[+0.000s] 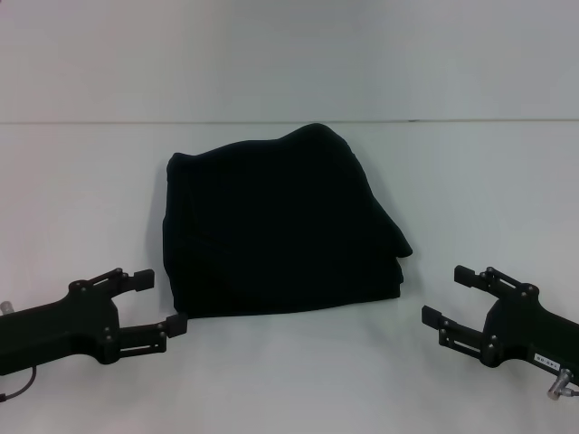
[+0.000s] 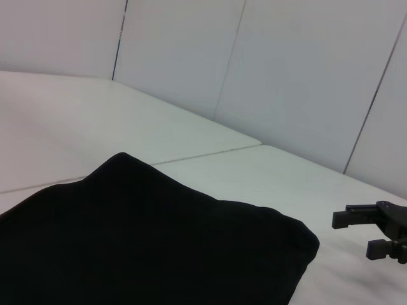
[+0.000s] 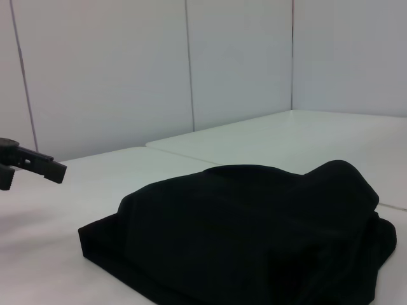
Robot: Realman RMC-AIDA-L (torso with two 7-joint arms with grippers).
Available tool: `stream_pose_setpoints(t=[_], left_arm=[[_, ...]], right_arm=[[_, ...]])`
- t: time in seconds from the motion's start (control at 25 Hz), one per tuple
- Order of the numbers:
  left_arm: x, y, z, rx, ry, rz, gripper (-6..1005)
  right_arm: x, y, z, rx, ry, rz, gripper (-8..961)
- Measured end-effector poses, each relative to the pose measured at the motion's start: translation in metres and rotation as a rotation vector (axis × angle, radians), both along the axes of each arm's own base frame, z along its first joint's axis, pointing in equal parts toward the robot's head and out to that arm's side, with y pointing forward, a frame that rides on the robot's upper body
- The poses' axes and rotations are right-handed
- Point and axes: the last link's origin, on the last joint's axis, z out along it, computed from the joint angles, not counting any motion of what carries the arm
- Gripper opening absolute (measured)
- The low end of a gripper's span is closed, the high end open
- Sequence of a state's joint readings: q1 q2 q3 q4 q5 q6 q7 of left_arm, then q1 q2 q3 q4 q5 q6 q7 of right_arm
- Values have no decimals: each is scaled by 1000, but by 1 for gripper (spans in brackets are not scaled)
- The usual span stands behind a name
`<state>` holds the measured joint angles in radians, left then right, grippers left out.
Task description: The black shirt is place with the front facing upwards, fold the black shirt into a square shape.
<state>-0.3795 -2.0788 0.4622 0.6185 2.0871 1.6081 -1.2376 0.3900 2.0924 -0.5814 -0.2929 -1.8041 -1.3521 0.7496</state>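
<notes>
The black shirt (image 1: 280, 226) lies folded into a thick, roughly square bundle in the middle of the white table (image 1: 289, 371); no lettering or label shows. It also shows in the lower part of the left wrist view (image 2: 146, 241) and the right wrist view (image 3: 248, 241). My left gripper (image 1: 161, 301) hangs open above the table just off the bundle's near left corner, holding nothing. My right gripper (image 1: 449, 294) stands open a short way off the bundle's near right corner, also holding nothing. The right gripper (image 2: 359, 232) shows far off in the left wrist view, and the left gripper (image 3: 28, 166) in the right wrist view.
A seam (image 1: 90, 121) runs across the white table behind the shirt. White wall panels (image 3: 191, 63) stand beyond the table's far side.
</notes>
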Motion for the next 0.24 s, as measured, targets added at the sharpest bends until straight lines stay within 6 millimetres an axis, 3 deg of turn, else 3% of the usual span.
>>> stream_pose_setpoints(t=[0.24], left_arm=[[1, 0, -1, -1, -3, -1, 949]], right_arm=[[0, -1, 0, 0, 1, -2, 826]])
